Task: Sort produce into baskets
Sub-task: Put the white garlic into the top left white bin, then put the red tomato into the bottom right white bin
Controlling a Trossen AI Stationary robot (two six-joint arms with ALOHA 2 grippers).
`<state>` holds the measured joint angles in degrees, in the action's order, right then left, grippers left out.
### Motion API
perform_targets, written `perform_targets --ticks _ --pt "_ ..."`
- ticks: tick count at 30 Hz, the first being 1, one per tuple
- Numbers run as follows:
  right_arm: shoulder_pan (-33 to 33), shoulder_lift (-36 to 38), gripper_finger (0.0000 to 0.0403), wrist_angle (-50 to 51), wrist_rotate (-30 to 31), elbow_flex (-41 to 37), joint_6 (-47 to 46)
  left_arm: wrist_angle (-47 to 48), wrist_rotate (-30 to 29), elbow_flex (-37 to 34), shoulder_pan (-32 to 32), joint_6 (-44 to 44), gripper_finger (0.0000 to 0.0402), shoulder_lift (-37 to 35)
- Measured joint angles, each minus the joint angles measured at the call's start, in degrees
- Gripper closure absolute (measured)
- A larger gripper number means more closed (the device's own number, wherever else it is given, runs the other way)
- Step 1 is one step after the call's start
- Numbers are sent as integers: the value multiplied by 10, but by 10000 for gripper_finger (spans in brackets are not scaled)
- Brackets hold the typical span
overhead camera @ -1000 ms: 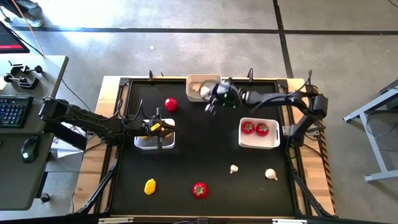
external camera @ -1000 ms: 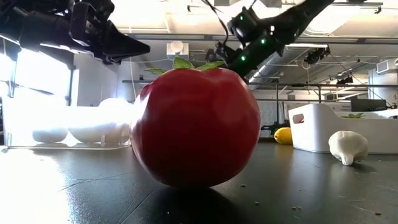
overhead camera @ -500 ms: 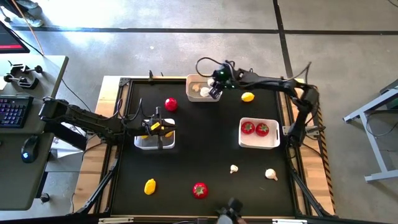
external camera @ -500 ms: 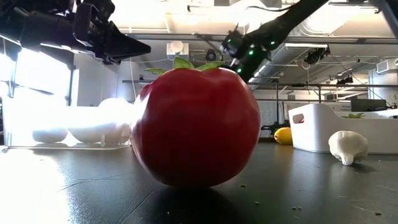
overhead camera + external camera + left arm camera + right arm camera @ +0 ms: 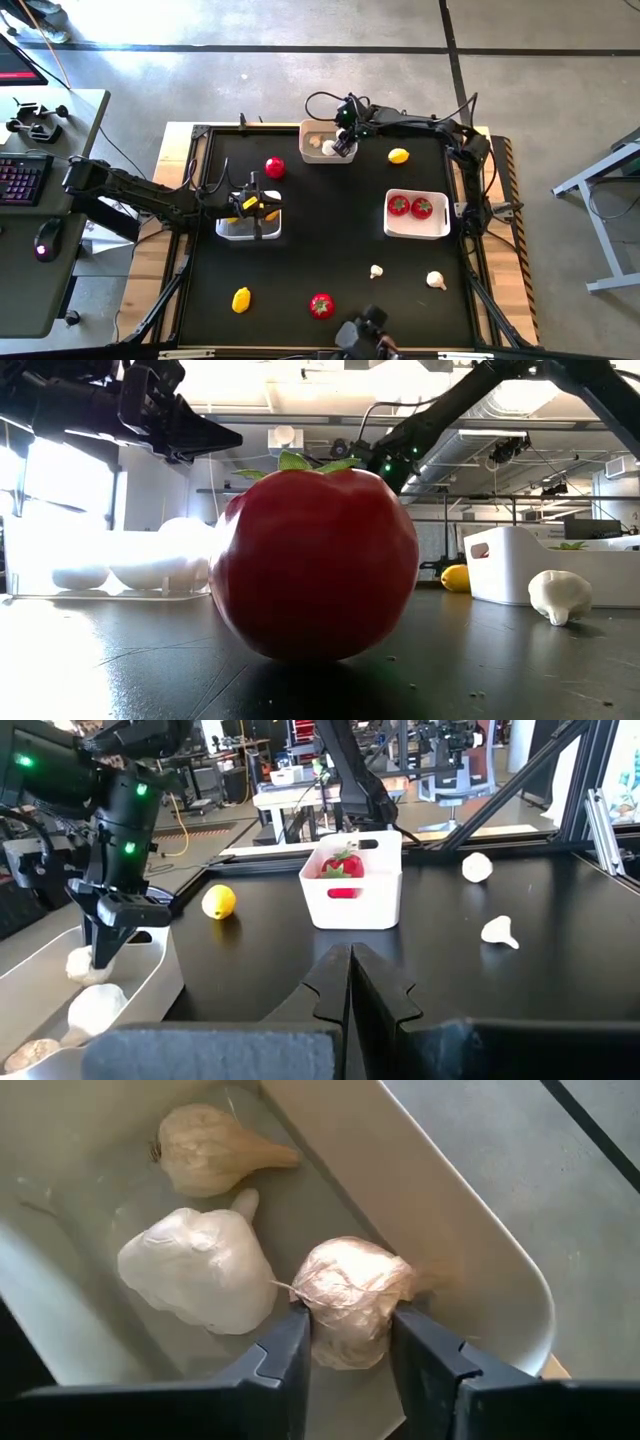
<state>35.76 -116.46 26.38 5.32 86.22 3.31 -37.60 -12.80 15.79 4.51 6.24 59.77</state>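
- Currently the right hand (image 5: pixel 341 148) sits low inside the far garlic basket (image 5: pixel 312 127), fingers on either side of a garlic bulb (image 5: pixel 350 1298); the right wrist view shows both fingers touching it, bulb resting on or just above the basket floor.
- Two more garlic bulbs already lie in that basket, one white (image 5: pixel 198 1268) and one tan (image 5: pixel 212 1148), just beside the held one.
- Step in hand, as a judgement: drop-off of a garlic bulb; release looks about to happen but the fingers are not clear of it yet.
- Next move calls for opening wider, then lifting straight up so the fingers don't drag the bulb or clip the basket wall.
- Left hand (image 5: pixel 350 982) is closed tight, nothing between the fingers, hovering over the near-left basket (image 5: pixel 248 228), which holds yellow pieces.
- Left on the tabletop (image 5: pixel 330 240): a lemon (image 5: pixel 398 155) near the garlic basket, another lemon (image 5: pixel 241 299), a tomato (image 5: pixel 274 167), a second tomato (image 5: pixel 321 305), two garlic bulbs (image 5: pixel 376 271) and (image 5: pixel 435 280).
- Tomato basket (image 5: pixel 417 228) on the right holds two tomatoes.
- Likely next pick for the right arm: the lemon just beside it or the two loose garlic bulbs.
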Motion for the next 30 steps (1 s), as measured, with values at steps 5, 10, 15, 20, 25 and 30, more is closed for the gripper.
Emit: perform_targets --ticks 5,10,15,20,25,30 --pt "0 -4 257 12 5 0 7 0 0 0 0 -1 401 0" --pt "-13 -4 180 25 39 10 9 0 0 0 0 -2 401 0" --pt "-33 -4 131 87 42 68 16 0 0 0 0 -2 401 0" --pt "-70 11 187 120 40 92 20 2 0 0 0 -2 401 0" --pt "-117 55 366 55 36 14 17 4 0 0 0 0 401 0" --pt "-167 122 383 -28 31 -102 -21 5 0 0 0 0 401 0"
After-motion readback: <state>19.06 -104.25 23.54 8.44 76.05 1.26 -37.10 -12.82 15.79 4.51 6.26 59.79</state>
